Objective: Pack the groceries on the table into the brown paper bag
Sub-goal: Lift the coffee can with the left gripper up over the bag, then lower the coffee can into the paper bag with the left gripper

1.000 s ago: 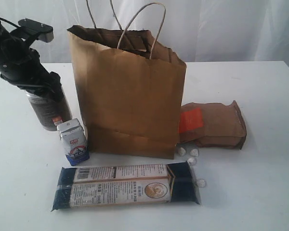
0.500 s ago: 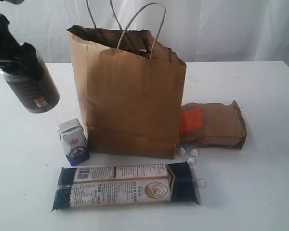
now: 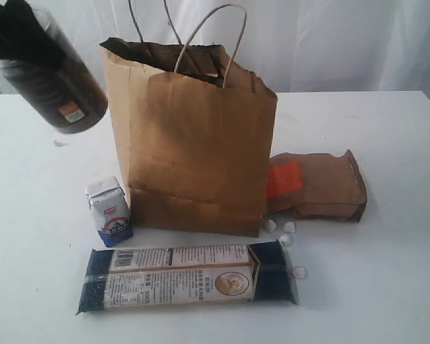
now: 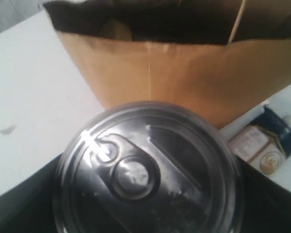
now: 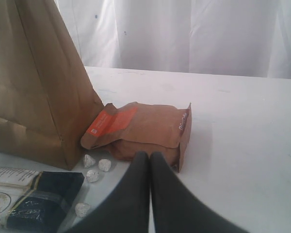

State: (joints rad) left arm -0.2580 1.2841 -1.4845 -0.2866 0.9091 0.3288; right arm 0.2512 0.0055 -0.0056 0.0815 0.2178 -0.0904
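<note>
Left gripper (image 3: 18,34) is at the top left, off the table (image 3: 394,287), clamped on a can (image 3: 64,93). The can hangs tilted in the air, bottom end low and toward the bag (image 3: 193,150), just beside its upper left edge and about level with the rim. Bare white tabletop lies under the can and out to the left edge. More open surface runs right of the pouch (image 3: 319,188) and along the near right.

Right gripper (image 5: 150,158) is well above the table, fingers pressed together with nothing between them. It points at the pouch, well short of it.

The bag stands upright mid-table with its mouth open and cord handles up. The inside is dark and I cannot tell what it holds.

- Carton (image 3: 109,212): upright, just beside the bag's lower left corner.
- Noodle pack (image 3: 190,278): flat in front of the bag, long side parallel to it.
- Pouch: on its side, orange-label end against the bag's right base.
- Candies (image 3: 279,229): loose cluster at the bag's front right corner, one more by the pack's right end.

The can is a dark cylinder with a shiny pull-tab metal lid. The bag and pouch are creased kraft paper. The pack is glossy film.
</note>
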